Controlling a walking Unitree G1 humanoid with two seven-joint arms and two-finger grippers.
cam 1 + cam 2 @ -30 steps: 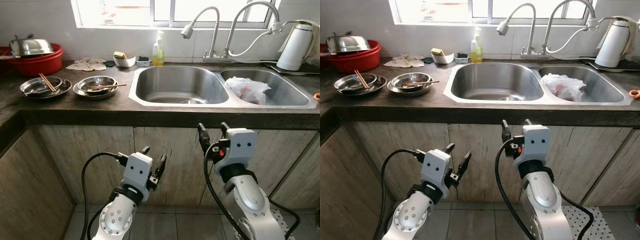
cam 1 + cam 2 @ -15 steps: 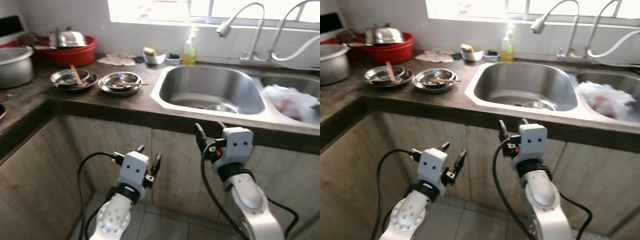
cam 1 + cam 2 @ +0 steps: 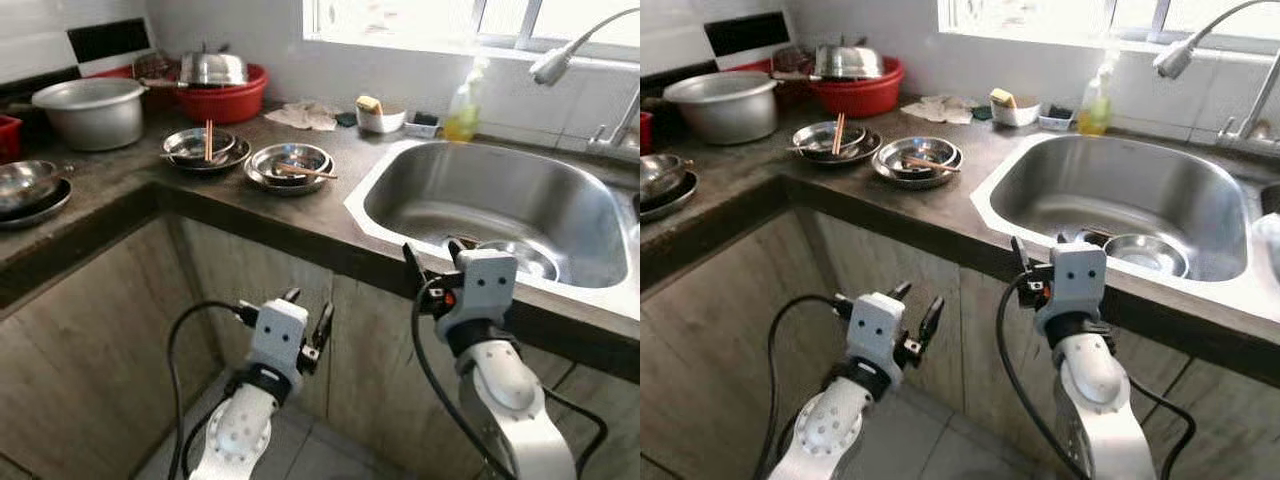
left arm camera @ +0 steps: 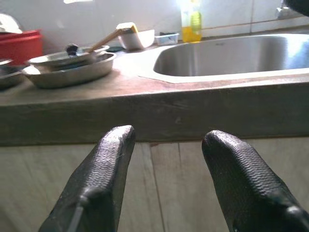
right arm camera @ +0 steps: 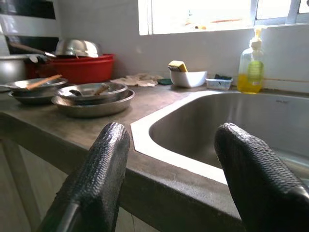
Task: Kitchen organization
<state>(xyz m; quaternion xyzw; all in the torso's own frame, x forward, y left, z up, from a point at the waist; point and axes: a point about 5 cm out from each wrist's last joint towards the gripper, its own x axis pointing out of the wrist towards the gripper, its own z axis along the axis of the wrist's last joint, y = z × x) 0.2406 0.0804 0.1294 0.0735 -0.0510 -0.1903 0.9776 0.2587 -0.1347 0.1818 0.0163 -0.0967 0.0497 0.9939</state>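
- At the far left of the dark tabletop [image 3: 300, 215] we see a steel bowl [image 3: 22, 180] resting on a dark plate, and behind it a large grey pot [image 3: 90, 110].
- Next along stands a red basin [image 3: 222, 98] with a steel lidded pan [image 3: 212, 68] sitting in it, against the back wall.
- In front of the basin lie two stacks of steel dishes: the left stack [image 3: 200, 148] carries a pair of chopsticks [image 3: 208, 139] lying across it, and the right stack [image 3: 290, 165], just beside it, has a wooden utensil resting inside.
- Below the tabletop edge, in front of the wooden cabinet doors [image 3: 230, 290], our left gripper [image 3: 307, 312] hangs low with its fingers [image 4: 104, 179] spread apart and holding nothing.
- Behind the dishes, near the wall, we see a crumpled cloth [image 3: 305, 115], then a small white bowl [image 3: 378, 118] with a sponge in it, a small tray [image 3: 421, 126], and a yellow soap bottle [image 3: 461, 105].
- The steel sink [image 3: 500, 215] is set into the tabletop to the right of the dishes; a steel bowl [image 3: 1145, 255] lies at its bottom.
- Our right gripper [image 3: 432, 253] is raised to the level of the tabletop's front edge, just before the sink, with its fingers [image 5: 99, 179] wide apart and empty.
- A curved faucet [image 3: 575, 55] with a spray head reaches over the sink from the far right.
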